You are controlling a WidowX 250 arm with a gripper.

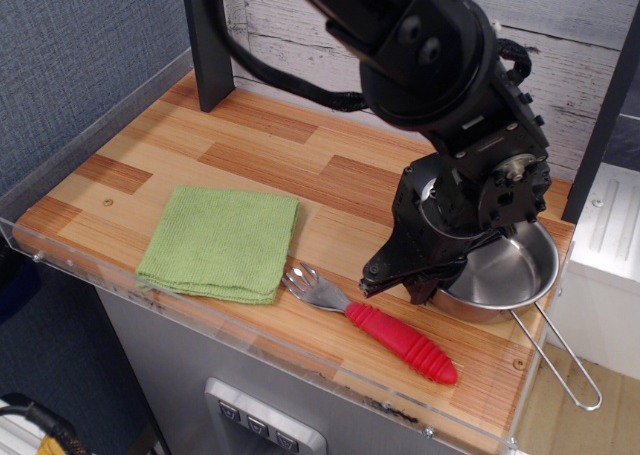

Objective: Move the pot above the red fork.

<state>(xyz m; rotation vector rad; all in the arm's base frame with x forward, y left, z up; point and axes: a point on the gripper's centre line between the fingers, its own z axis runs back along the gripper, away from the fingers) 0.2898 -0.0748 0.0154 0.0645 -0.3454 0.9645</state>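
The shiny steel pot (505,272) is at the right end of the wooden table (250,155), just behind the red fork's handle. Its wire loop handle (560,365) sticks out over the table's front right corner. My gripper (405,281) is shut on the pot's left rim, one dark finger (377,272) outside it. I cannot tell whether the pot rests on the table or hangs just above it. The red fork (400,342) lies near the front edge, with its silver tines (306,280) pointing left toward the green cloth.
A green cloth (221,241) lies flat at the front left, touching the fork's tines. A dark post (205,35) stands at the back left. A clear raised rim (90,271) runs along the table's edges. A white appliance (608,265) stands off the right side.
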